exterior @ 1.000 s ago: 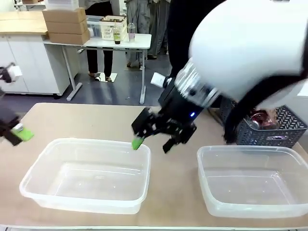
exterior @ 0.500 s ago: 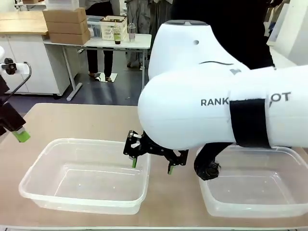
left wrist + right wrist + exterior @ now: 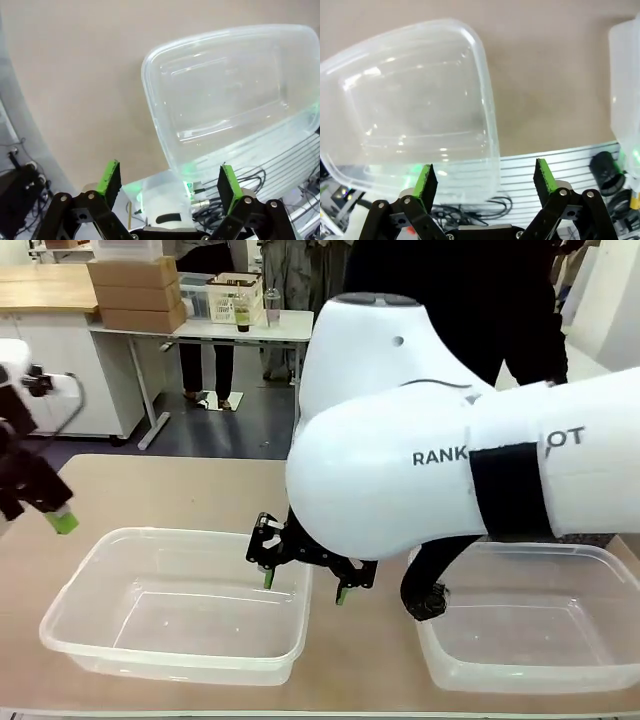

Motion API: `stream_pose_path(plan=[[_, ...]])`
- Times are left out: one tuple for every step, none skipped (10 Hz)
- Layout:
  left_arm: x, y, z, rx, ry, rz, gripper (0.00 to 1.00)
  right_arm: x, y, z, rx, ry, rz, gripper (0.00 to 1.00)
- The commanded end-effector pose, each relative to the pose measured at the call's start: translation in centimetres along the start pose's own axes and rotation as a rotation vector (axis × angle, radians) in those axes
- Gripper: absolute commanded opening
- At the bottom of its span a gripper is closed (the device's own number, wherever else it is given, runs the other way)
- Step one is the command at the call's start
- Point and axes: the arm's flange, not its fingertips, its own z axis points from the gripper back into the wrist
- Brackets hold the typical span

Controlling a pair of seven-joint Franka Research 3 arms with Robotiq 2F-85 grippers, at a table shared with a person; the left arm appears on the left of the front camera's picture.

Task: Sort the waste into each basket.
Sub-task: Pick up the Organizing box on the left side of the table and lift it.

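Observation:
Two clear tubs serve as baskets on the tan table, a left tub [image 3: 175, 640] and a right tub [image 3: 530, 660], both with nothing in them. The waste is out of view. My right gripper [image 3: 305, 580] hangs open over the left tub's right rim, one green pad inside the tub and one outside. In the right wrist view the right gripper [image 3: 485, 178] is open above that tub [image 3: 415, 105], with the other tub's edge [image 3: 625, 100] at the right. My left gripper [image 3: 55, 518] hovers at the table's left edge. It is open and holds nothing [image 3: 169, 180], near a tub [image 3: 225, 100].
My bulky white right arm [image 3: 430, 460] crosses the middle and hides the table's far right. A person in dark clothes [image 3: 500, 290] stands behind it. Bare tabletop [image 3: 360, 660] lies between the tubs. Cables and a metal frame [image 3: 560, 165] show past the table's near edge.
My right arm has swung down and left, bringing its open gripper to the left tub's right rim and hiding the dark lattice basket. The left gripper shifted slightly right.

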Motion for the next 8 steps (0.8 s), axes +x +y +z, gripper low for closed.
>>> stream_pose_path(plan=[[-2.2, -0.9, -7.4, 0.062, 0.073, 0.088, 1.0, 1.1, 1.8, -2.9, 0.053, -0.013, -0.09, 1.0], [-2.5, -0.9, -9.2, 0.089, 0.119, 0.097, 1.0, 1.3, 2.1, -4.1, 0.055, 0.01, -0.106, 1.0], [-2.8, -0.8, -11.0, 0.108, 0.179, 0.12, 1.0, 1.4, 2.6, -5.3, 0.022, 0.028, -0.102, 1.0], [-3.0, -0.5, -13.1, 0.137, 0.205, 0.172, 1.0, 1.5, 3.0, -6.3, -0.012, 0.038, -0.102, 1.0], [-3.5, -0.3, -15.5, 0.143, 0.236, 0.213, 1.0, 1.4, 2.7, -6.7, -0.041, 0.053, -0.094, 1.0], [-3.7, 0.1, -17.0, 0.138, 0.228, 0.254, 1.0, 1.3, 2.1, -6.3, -0.064, 0.049, -0.095, 1.0], [-3.8, 0.3, -18.5, 0.067, 0.215, 0.285, 1.0, 1.2, 1.7, -5.9, -0.091, 0.015, -0.075, 1.0], [3.8, -0.2, -10.0, 0.135, 0.26, 0.197, 1.0, 1.3, 1.1, -7.2, -0.026, 0.075, -0.074, 1.0]])
